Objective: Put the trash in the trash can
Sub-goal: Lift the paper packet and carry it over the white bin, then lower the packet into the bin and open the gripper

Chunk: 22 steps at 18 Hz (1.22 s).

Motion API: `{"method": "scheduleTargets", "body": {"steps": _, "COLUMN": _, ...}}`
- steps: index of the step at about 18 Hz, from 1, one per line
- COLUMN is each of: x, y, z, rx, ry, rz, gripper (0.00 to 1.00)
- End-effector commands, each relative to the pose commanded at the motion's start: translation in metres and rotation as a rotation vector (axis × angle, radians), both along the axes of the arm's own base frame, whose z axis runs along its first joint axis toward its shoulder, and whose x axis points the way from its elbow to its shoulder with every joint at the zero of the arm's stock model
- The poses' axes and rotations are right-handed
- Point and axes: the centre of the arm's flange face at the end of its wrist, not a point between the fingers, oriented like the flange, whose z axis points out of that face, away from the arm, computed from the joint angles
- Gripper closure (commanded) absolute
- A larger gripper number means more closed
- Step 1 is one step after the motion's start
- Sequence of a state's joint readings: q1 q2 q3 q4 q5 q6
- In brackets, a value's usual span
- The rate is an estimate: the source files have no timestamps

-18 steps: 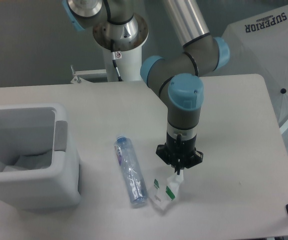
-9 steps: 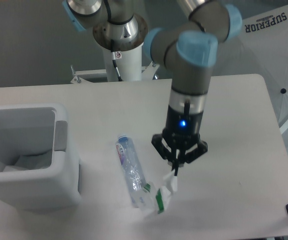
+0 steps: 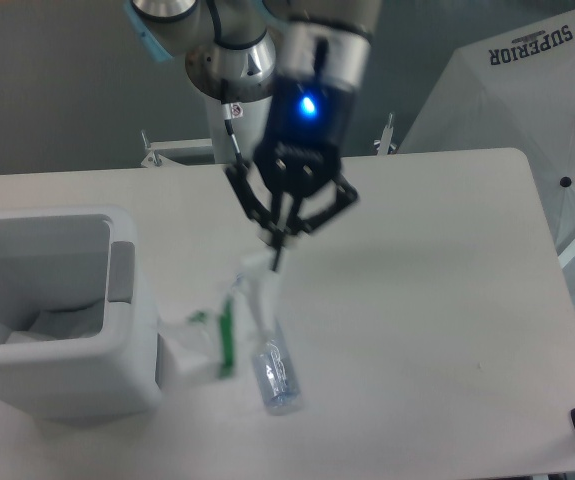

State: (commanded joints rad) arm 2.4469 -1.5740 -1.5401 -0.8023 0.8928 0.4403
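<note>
Above the table's middle, your gripper (image 3: 277, 243) stays clamped on the plastic bag dangling near the bottle (image 3: 267, 350); carry it left, well over the trash can (image 3: 132, 380).

The table (image 3: 447, 300) has a pale grey-white top with rounded far corners. Behind the table stands a plain dark grey wall (image 3: 57, 90). To the right of the table, a white canopy (image 3: 527, 90) carries the word "SUPERIOR". Lighting is even.

One fixed camera looks down across the table (image 3: 447, 260) from its front, fairly close.
</note>
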Motion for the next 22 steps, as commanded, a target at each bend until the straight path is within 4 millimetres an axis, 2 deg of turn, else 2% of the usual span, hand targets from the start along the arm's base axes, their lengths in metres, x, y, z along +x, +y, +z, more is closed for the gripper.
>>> {"method": "scheduleTargets", "body": {"steps": 2, "x": 0.034, "y": 0.009, "z": 0.001, "rx": 0.001, "ry": 0.008, "rz": -0.061, "gripper": 1.0}}
{"method": "scheduleTargets", "body": {"steps": 5, "x": 0.064, "y": 0.02, "z": 0.0, "rx": -0.001, "ry": 0.006, "rz": -0.116, "gripper": 1.0}}
{"method": "scheduleTargets", "body": {"steps": 6, "x": 0.077, "y": 0.026, "z": -0.005, "rx": -0.007, "ry": 0.002, "rz": -0.145, "gripper": 1.0}}
{"method": "scheduleTargets", "body": {"steps": 8, "x": 0.088, "y": 0.036, "z": -0.012, "rx": -0.016, "ry": -0.012, "rz": -0.171, "gripper": 1.0}}
{"method": "scheduleTargets", "body": {"steps": 11, "x": 0.115, "y": 0.05, "z": -0.042, "rx": -0.058, "ry": -0.045, "rz": -0.233, "gripper": 1.0}}
{"method": "scheduleTargets", "body": {"steps": 15, "x": 0.122, "y": 0.057, "z": -0.074, "rx": -0.101, "ry": -0.054, "rz": -0.269, "gripper": 1.0}}
{"method": "scheduleTargets", "body": {"steps": 17, "x": 0.122, "y": 0.059, "z": -0.08, "rx": -0.109, "ry": -0.046, "rz": -0.281, "gripper": 1.0}}
{"method": "scheduleTargets", "body": {"steps": 22, "x": 0.108, "y": 0.074, "z": -0.104, "rx": -0.155, "ry": -0.06, "rz": -0.264, "gripper": 1.0}}
